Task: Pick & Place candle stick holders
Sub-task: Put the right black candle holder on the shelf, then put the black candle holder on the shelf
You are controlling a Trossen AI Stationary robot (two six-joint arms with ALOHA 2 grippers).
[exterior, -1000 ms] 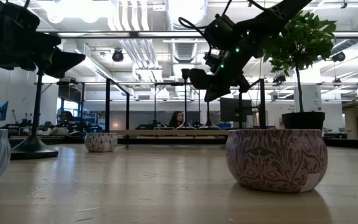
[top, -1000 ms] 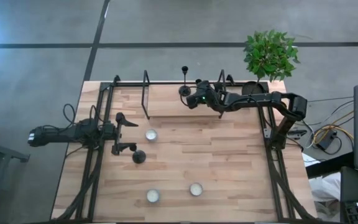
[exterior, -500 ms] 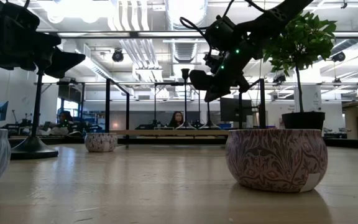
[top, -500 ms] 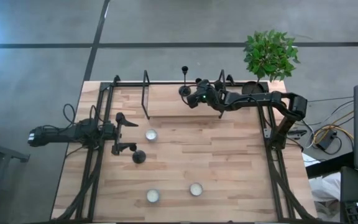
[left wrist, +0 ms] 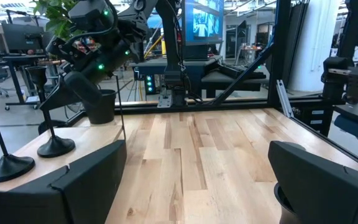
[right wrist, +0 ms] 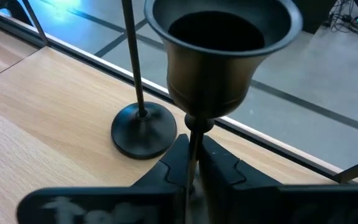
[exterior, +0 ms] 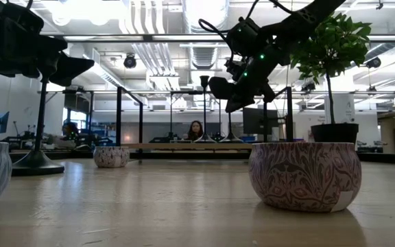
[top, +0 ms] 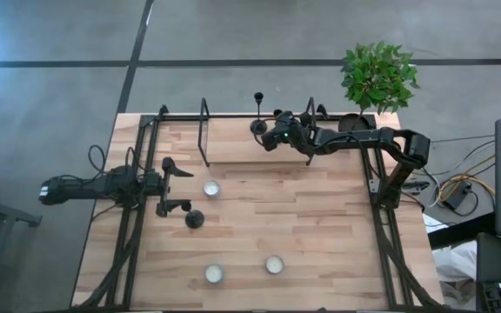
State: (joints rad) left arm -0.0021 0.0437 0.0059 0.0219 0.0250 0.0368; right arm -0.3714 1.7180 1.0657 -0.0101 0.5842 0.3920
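Two fingers of the right gripper (right wrist: 191,163) pinch a candle stick holder (right wrist: 219,53) by its stem at the table's (top: 320,217) far edge; left gripper (top: 170,185) waits, spread wide.

Two dark, near-black jointed arms, slim tubular links. Black cable looping off left arm (top: 90,188). Green LED lit on right arm (top: 346,139) wrist housing. Right gripper (right wrist: 190,163) fingers matte black, angular pads.

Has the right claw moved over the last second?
No. In the high view the right claw sits in the same spot beside the standing candlestick holder near the table's far edge.
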